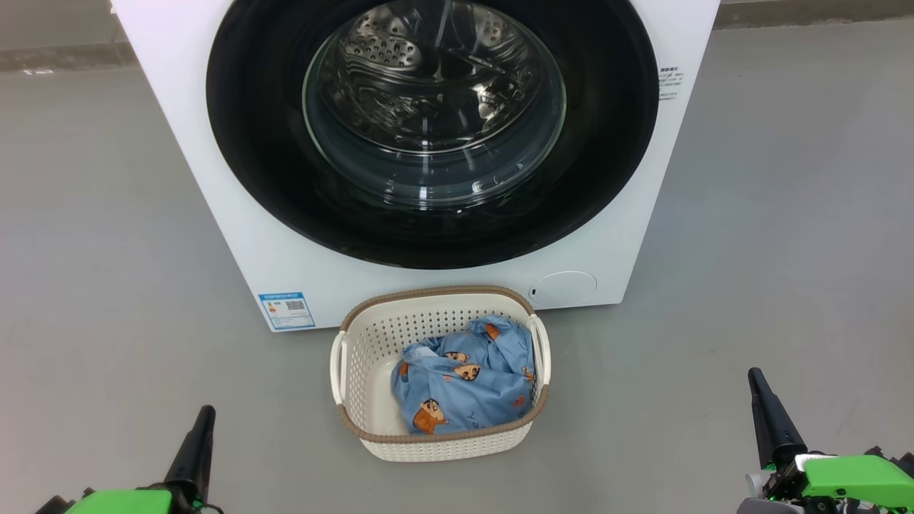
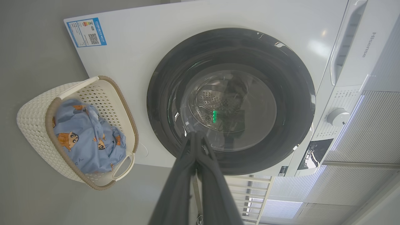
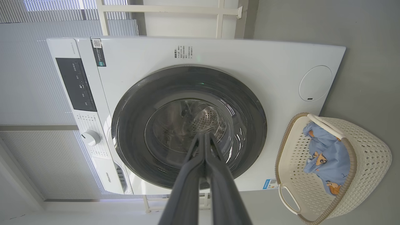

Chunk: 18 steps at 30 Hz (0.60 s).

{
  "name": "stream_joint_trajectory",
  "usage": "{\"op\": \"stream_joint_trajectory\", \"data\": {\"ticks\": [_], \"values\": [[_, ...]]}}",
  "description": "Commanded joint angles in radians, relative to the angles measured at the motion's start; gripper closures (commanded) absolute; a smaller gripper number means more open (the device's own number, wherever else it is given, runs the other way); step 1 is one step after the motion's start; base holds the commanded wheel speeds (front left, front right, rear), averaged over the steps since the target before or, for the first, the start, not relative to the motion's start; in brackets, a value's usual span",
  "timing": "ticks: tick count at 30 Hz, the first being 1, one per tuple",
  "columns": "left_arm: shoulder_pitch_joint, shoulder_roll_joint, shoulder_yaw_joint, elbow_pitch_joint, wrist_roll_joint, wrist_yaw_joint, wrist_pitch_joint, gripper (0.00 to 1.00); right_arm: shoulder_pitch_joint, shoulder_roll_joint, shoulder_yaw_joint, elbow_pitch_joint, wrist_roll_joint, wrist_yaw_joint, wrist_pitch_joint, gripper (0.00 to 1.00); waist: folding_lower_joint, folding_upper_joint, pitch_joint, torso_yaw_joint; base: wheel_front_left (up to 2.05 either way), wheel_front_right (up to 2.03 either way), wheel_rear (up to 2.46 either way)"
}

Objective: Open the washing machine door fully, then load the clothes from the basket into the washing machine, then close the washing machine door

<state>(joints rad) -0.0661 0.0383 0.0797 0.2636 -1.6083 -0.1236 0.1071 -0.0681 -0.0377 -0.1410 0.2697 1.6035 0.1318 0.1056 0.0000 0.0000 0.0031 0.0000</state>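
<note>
The large round washing machine door (image 1: 432, 121), with its wide glossy black rim and bulging clear glass bowl, is sitting shut, flush against the front of the big white front-loading washing machine (image 1: 214, 235). The steel perforated drum is showing only through the glass. I am judging that I am standing at the very first step: the door has not yet been opened and nothing is loaded.

Just in front of the machine, on the grey floor (image 1: 107, 285), the small cream perforated plastic basket (image 1: 357, 371) with the brown woven-look rim is sitting below the door. The light blue cartoon-printed clothes (image 1: 464, 385) are lying bunched inside it, towards its right half.

Both my left jaws and my right jaws are clenched on nothing. In each wrist view the two long dark fingers (image 2: 184, 175) are pressing together at the tips, and in the head view the left fingers (image 1: 193, 450) and the right fingers (image 1: 771, 421) are hanging low on either side of the basket, well apart from it and from the door. Each wrist view is pointing straight at the glass.

The next move, as I am reading it, is calling for one arm to reach up to the black rim, release its jaws and hook the door's edge. I cannot make out a handle or tell which side is hinged, so I am needing to find that first.
</note>
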Motion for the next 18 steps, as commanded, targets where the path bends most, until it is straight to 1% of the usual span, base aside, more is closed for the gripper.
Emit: {"op": "stream_joint_trajectory", "data": {"ticks": [1, 18], "values": [[-0.042, 0.012, 0.034, -0.019, -0.001, -0.007, 0.006, 1.0, -0.04, -0.013, 0.028, -0.025, 0.005, -0.001, 0.007, 1.0, 0.0, 0.0, 0.0, 0.0, 0.0, 0.0, 0.0], [-0.042, 0.012, 0.034, -0.019, -0.001, -0.007, 0.006, 1.0, -0.04, -0.013, 0.028, -0.025, 0.005, -0.001, 0.007, 1.0, 0.0, 0.0, 0.0, 0.0, 0.0, 0.0, 0.0]]}}
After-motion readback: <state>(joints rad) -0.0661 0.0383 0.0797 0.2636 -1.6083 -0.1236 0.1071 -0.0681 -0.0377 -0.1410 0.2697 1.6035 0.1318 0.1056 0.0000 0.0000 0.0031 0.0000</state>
